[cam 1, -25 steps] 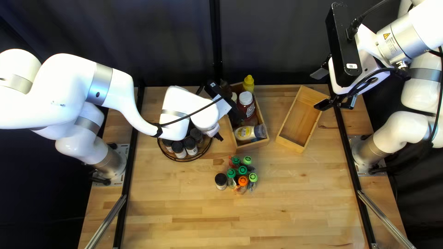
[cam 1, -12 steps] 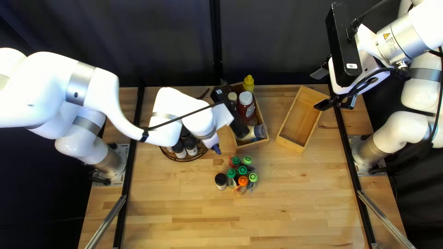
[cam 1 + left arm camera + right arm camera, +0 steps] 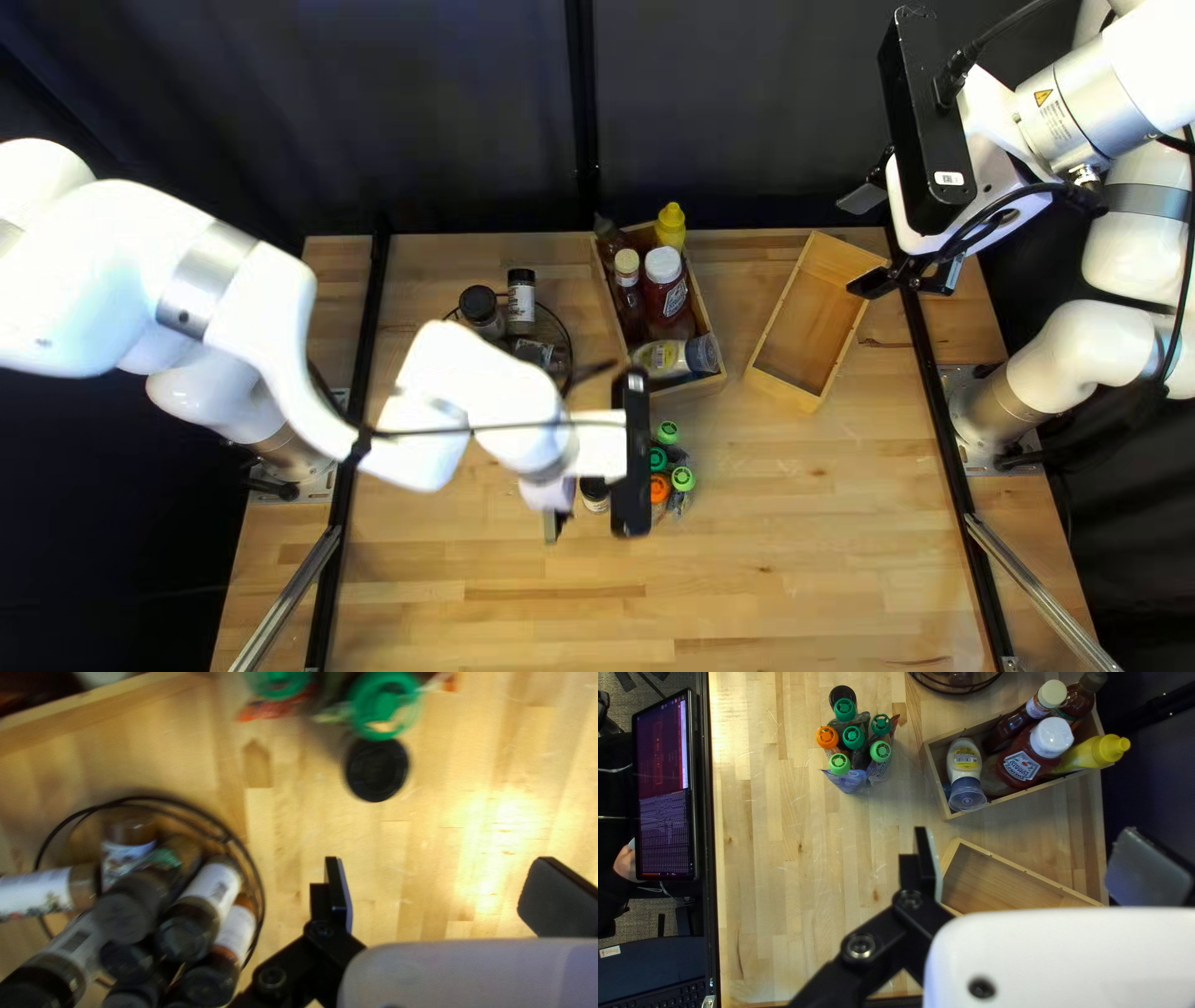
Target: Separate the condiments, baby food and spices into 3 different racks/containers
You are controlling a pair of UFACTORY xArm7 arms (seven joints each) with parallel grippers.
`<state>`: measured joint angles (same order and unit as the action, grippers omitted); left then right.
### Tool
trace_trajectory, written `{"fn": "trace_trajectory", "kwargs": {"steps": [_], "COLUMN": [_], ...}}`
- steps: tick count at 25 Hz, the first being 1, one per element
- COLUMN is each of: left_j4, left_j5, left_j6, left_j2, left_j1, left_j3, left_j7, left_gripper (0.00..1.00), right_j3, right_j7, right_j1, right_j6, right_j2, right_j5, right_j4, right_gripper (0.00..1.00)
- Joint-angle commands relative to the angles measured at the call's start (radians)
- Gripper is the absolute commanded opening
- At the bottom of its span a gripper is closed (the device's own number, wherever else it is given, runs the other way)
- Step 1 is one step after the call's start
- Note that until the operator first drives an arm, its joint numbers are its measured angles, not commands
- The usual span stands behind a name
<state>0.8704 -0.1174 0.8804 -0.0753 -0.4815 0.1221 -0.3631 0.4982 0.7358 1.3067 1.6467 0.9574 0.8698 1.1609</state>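
My left gripper [image 3: 557, 525] hangs near the black-capped spice jar [image 3: 595, 495]. In the left wrist view the left gripper [image 3: 436, 896] is open, and the jar [image 3: 376, 770] stands ahead of it, touching a green-capped pouch [image 3: 384, 703]. Several baby food pouches [image 3: 853, 737] stand upright together. Spice jars fill the round wire rack [image 3: 248, 852]; one lies over its rim. The wooden box [image 3: 706, 388] holds condiment bottles, including ketchup [image 3: 665, 284] and mustard [image 3: 670, 225]. My right gripper [image 3: 903, 293], seen as the right gripper [image 3: 1027, 868] in its wrist view, is open above the second wooden box [image 3: 1021, 872].
A monitor [image 3: 665, 787] stands beyond the table's near edge, with a person's hand [image 3: 625, 860] beside it. Black rails [image 3: 361, 373] run along the table's sides, and a dark curtain [image 3: 486, 112] hangs behind the far edge.
My left arm has swung from over the rack and condiment box toward the near side, now covering part of the pouches and uncovering the rack's far jars. My right arm has stayed still.
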Motion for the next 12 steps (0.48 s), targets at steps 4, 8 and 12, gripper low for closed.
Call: {"fn": "trace_trajectory", "kwargs": {"steps": [4, 8, 12], "left_j4": [-0.051, -0.075, -0.092], "left_j5": [-0.07, -0.109, -0.122], "left_j6": [-0.139, -0.2, -0.259], "left_j2": [0.058, 0.081, 0.114], "left_j1": [0.007, 0.018, 0.031], "left_j3": [0.005, 0.017, 0.031], "left_j7": [-0.072, -0.11, -0.124], "left_gripper": [1.0, 1.0, 1.0], "right_j3": [0.0, 0.0, 0.0], "right_j7": [0.0, 0.0, 0.0], "right_j1": [0.0, 0.0, 0.0], "right_j6": [0.0, 0.0, 0.0], "right_j2": [0.0, 0.0, 0.0], "right_j5": [0.0, 0.0, 0.0], "right_j4": [0.0, 0.0, 0.0], "right_gripper": [1.0, 1.0, 1.0]}}
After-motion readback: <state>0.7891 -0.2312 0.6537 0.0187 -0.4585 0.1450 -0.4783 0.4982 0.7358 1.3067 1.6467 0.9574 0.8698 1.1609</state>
